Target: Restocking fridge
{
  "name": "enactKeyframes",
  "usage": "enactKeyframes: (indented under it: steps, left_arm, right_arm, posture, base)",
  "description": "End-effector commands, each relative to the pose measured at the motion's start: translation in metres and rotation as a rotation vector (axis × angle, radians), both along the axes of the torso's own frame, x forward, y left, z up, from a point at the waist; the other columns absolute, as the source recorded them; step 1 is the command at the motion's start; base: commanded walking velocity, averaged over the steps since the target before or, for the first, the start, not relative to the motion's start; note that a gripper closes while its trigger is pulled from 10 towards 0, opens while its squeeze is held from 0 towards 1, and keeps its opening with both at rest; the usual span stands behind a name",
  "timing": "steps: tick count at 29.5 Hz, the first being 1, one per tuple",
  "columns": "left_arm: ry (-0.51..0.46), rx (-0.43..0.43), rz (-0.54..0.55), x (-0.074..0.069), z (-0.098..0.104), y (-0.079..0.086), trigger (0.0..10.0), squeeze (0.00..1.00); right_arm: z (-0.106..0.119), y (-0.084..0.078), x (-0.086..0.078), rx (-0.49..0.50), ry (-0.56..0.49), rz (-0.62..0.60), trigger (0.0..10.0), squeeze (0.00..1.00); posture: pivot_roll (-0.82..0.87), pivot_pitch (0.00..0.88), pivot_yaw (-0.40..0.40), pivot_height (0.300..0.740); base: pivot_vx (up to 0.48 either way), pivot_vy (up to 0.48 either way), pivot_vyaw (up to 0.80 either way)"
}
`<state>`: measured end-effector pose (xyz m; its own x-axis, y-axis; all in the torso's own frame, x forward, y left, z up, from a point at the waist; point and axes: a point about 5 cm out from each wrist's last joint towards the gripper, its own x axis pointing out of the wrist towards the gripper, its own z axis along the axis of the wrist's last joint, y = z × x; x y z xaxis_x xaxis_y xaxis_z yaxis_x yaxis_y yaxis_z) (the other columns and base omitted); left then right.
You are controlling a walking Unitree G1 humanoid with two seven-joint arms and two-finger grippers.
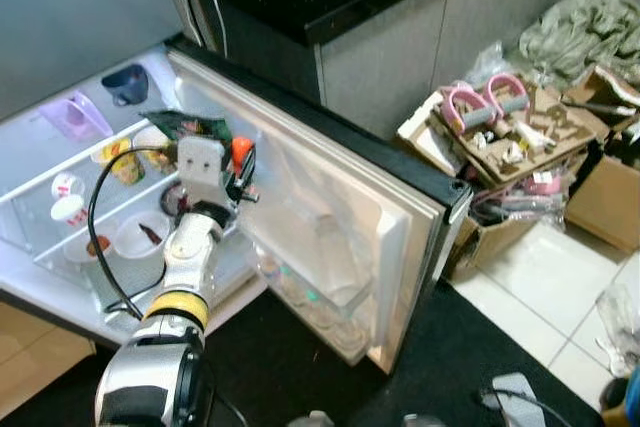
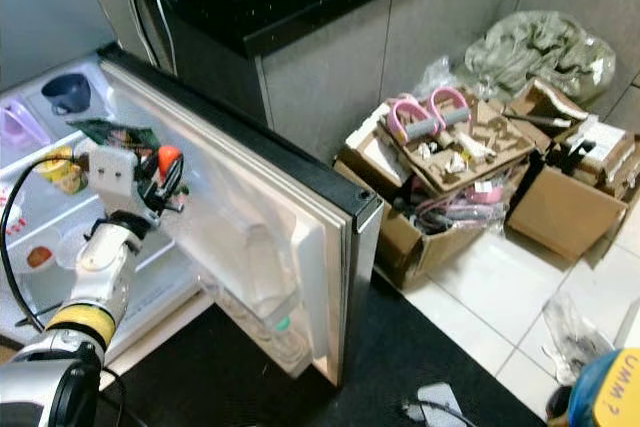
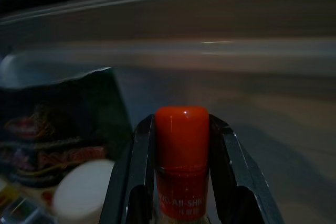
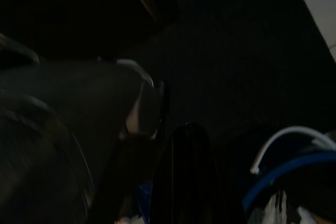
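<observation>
Small fridge [image 1: 60, 277] stands open at floor level, lit inside; on the far left of its shelves a purple cup [image 1: 68, 115] and a dark blue cup [image 1: 126, 83] sit up top, with small yoghurt-type pots [image 1: 68, 209] and a bowl [image 1: 138, 237] lower down. Left arm is reaching in over the shelf. Left gripper [image 1: 238, 169] has its two black fingers [image 3: 137, 171] clamped on the neck of a red-capped bottle [image 3: 181, 145], cap poking out past the fingertips, held just beside a dark snack packet [image 1: 188, 127] and a white round lid [image 3: 83, 191]. The bottle, the item being stocked, is thus inside the fridge opening, off the shelf, in the gripper. To the right, the fridge door [image 1: 330, 237] swings wide, with clear bottles in its lower door rack [image 1: 320, 305]. Further right, cardboard boxes [image 1: 520, 147] of clutter with a pink-handled thing [image 1: 482, 105] on top, on white tile. Right gripper [image 4: 185, 182] hangs low in near darkness; can't tell whether its fingers are apart or together. Risks, as I judge them: the grip is high on a smooth neck, so a tilt could let the bottle slip; the crowded shelf leaves little landing room, and lowering could knock the packet or pots over; the black cable [image 1: 100, 207] looping off the wrist could catch shelf items on the way out.
</observation>
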<state>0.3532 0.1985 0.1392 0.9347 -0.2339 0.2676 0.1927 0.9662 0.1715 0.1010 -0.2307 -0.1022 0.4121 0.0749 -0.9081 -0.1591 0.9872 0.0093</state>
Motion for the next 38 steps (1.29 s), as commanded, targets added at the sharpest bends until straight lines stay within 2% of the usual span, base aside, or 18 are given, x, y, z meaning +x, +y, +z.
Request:
enactKeyframes:
  steps: [1,14,25,38]
  left_arm:
    - [0.011,0.036,0.007,-0.001,-0.004,0.002,10.0,0.0]
    - [0.05,0.088,0.011,-0.004,-0.016,-0.002,10.0,0.0]
    - [0.079,0.091,0.027,-0.003,-0.019,0.002,10.0,0.0]
    - [0.096,0.106,0.097,-0.017,-0.026,0.035,10.0,0.0]
  right_arm:
    - [-0.005,0.009,-0.015,0.036,0.044,0.019,10.0,0.0]
    - [-0.006,0.007,-0.03,0.044,0.046,0.022,10.0,0.0]
    - [-0.006,0.007,-0.029,0.048,0.028,0.021,10.0,0.0]
    - [-0.005,0.008,-0.024,0.047,0.023,0.019,10.0,0.0]
  posture:
    - [-0.15,0.209,0.093,0.74]
    - [-0.18,0.271,0.099,0.74]
    - [-0.19,0.281,0.108,0.74]
    - [-0.17,0.26,0.11,0.74]
  base:
    - [0.0,0.0,0.0]
    - [0.0,0.0,0.0]
    - [0.0,0.0,0.0]
    - [0.0,0.0,0.0]
